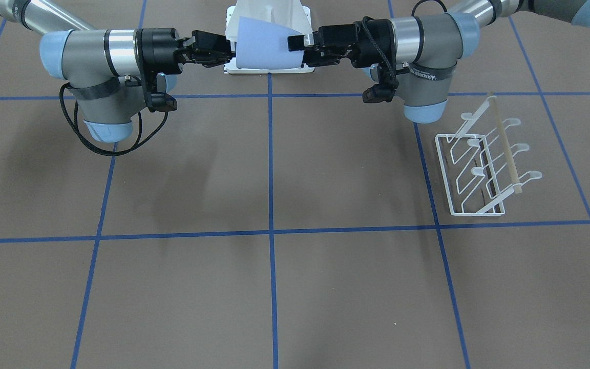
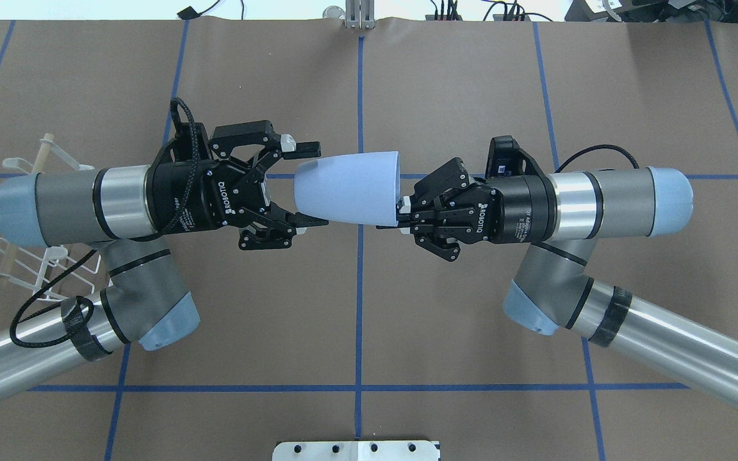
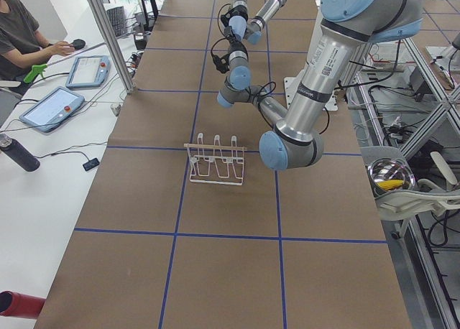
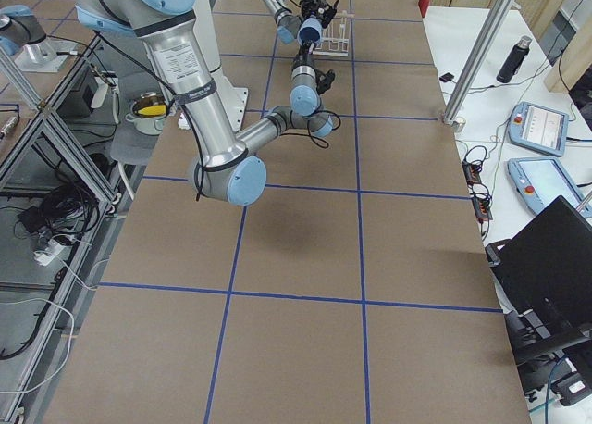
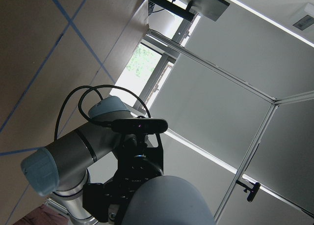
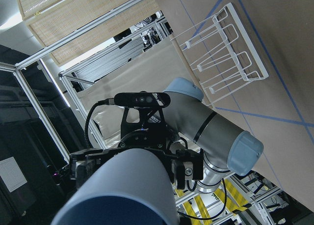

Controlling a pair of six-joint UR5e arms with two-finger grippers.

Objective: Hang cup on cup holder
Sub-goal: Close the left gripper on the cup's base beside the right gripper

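The pale lavender-blue cup (image 2: 350,187) hangs on its side in the air between my two grippers, narrow bottom toward my left arm. My right gripper (image 2: 401,214) is shut on the cup's rim. My left gripper (image 2: 314,186) is open, its fingers straddling the cup's bottom end. In the front view the cup (image 1: 267,43) sits between the left gripper (image 1: 300,49) and the right gripper (image 1: 228,51). The white wire cup holder (image 1: 484,169) stands on the table on my left side, partly hidden under my left arm in the overhead view (image 2: 29,269). It also shows in the right wrist view (image 6: 225,53).
The white robot pedestal (image 1: 267,15) is behind the cup. Blue tape lines cross the brown table. A person (image 3: 18,34) sits at a side table with tablets (image 3: 54,106) and a bottle (image 3: 18,153).
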